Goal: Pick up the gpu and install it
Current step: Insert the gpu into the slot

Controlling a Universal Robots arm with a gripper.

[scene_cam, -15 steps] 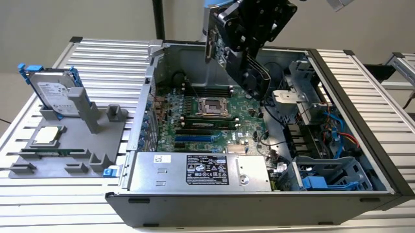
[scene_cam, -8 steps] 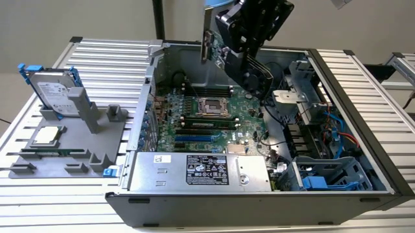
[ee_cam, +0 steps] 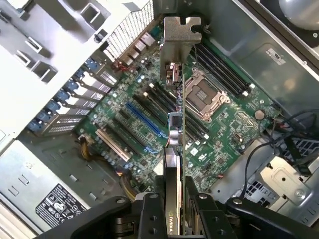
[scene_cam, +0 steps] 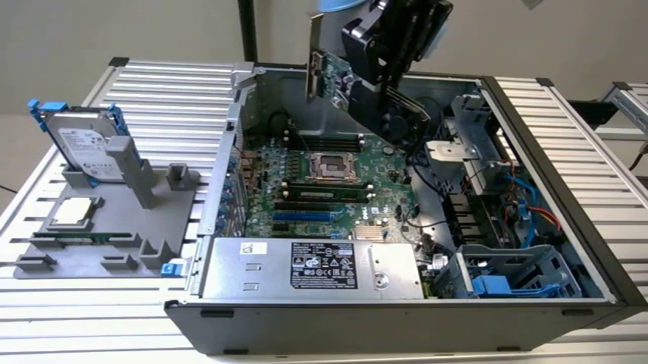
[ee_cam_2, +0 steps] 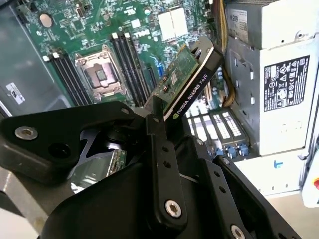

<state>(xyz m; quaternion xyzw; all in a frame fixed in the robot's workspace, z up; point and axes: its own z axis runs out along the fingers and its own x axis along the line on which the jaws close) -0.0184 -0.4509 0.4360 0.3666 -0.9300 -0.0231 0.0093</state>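
My gripper (scene_cam: 366,72) is shut on the gpu (scene_cam: 330,77), a green card with a black cooler and a silver end bracket (scene_cam: 312,53). It holds the card up in the air above the open computer case (scene_cam: 547,144), over the motherboard (scene_cam: 324,182). In the first wrist view the gpu (ee_cam: 175,130) appears edge-on, its bracket (ee_cam: 182,35) pointing away from the gripper (ee_cam: 177,201), with the blue expansion slot (ee_cam: 144,119) off to one side below. In the second wrist view the black fingers (ee_cam_2: 158,144) clamp the gpu (ee_cam_2: 185,82) near its cooler.
At the exterior view's left, a grey fixture (scene_cam: 111,220) carries a hard drive in a blue frame (scene_cam: 86,144) and a processor chip (scene_cam: 73,212). Inside the case are the power supply (scene_cam: 314,265), a drive cage (scene_cam: 511,277) and loose cables (scene_cam: 526,205).
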